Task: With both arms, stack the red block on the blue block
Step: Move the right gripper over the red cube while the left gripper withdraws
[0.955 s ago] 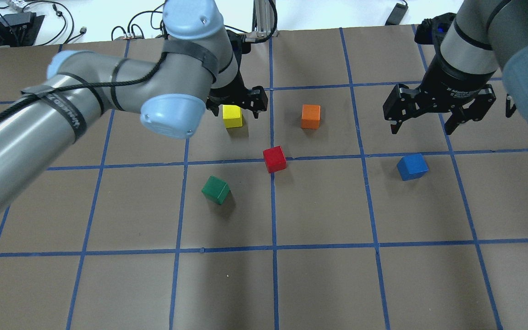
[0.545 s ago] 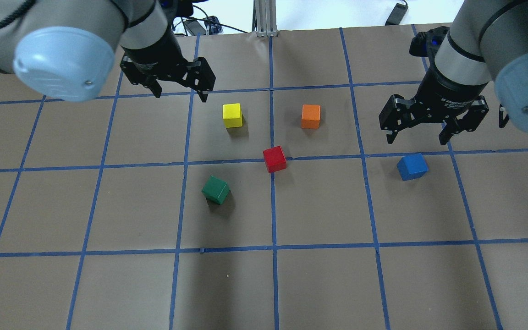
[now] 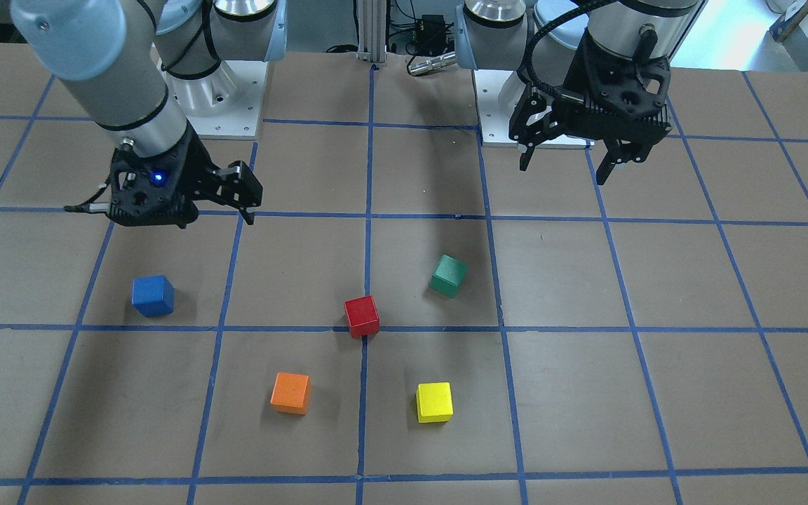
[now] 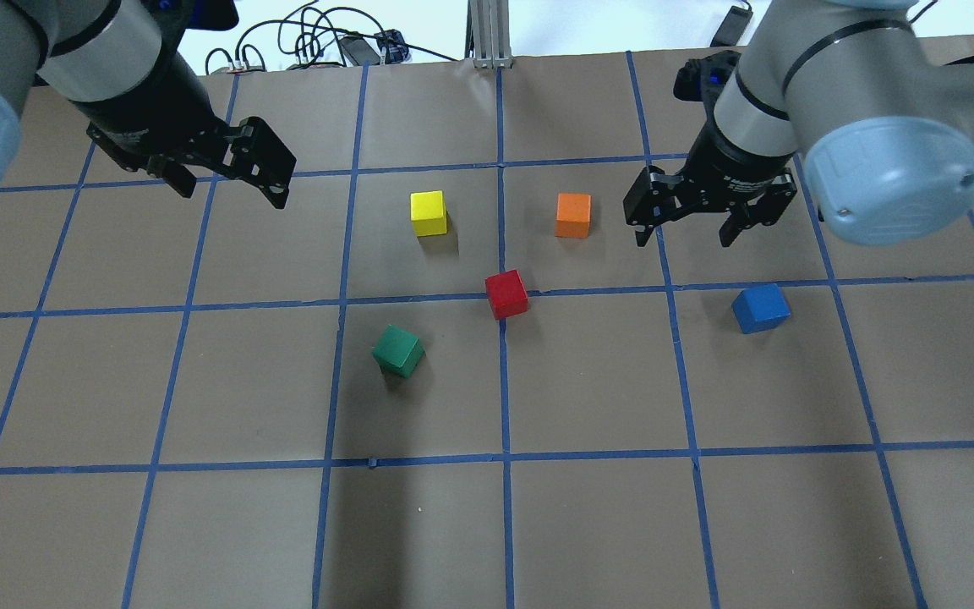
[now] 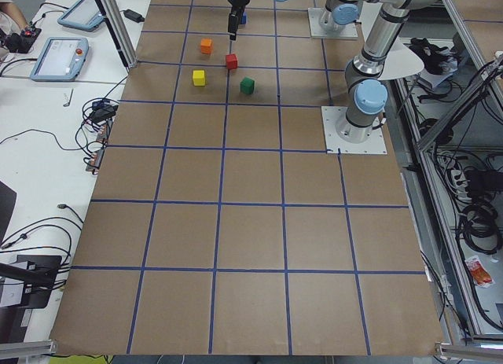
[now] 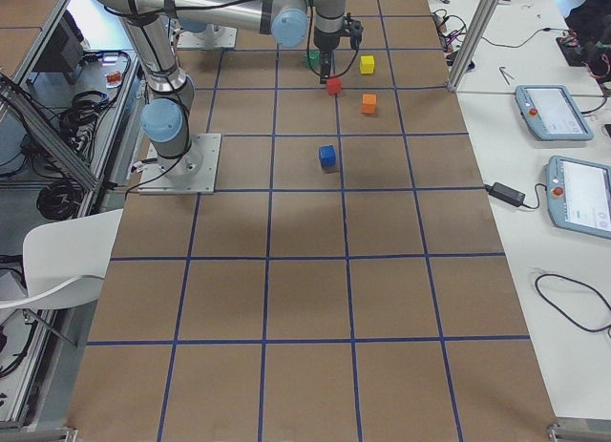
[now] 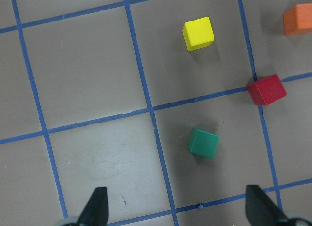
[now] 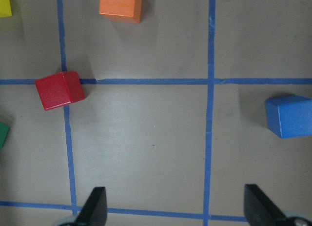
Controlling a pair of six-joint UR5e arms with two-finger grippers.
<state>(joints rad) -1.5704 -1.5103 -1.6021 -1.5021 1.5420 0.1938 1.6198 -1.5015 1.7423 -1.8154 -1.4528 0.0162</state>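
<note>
While the red block (image 4: 506, 293) lies free, the left pincer (image 4: 232, 193) and right pincer (image 4: 684, 239) hang wide, downward.

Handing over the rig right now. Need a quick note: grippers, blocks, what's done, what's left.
Left gripper: open, empty, in the air, off to the left of all the blocks.
Right gripper: open, empty, in the air near the blue block.
Red block: on the table, near the middle, not gripped.
Blue block: on the table on the robot's right, nothing on it.
Done: nothing.
Left: grasp red, stack on blue.
</note>
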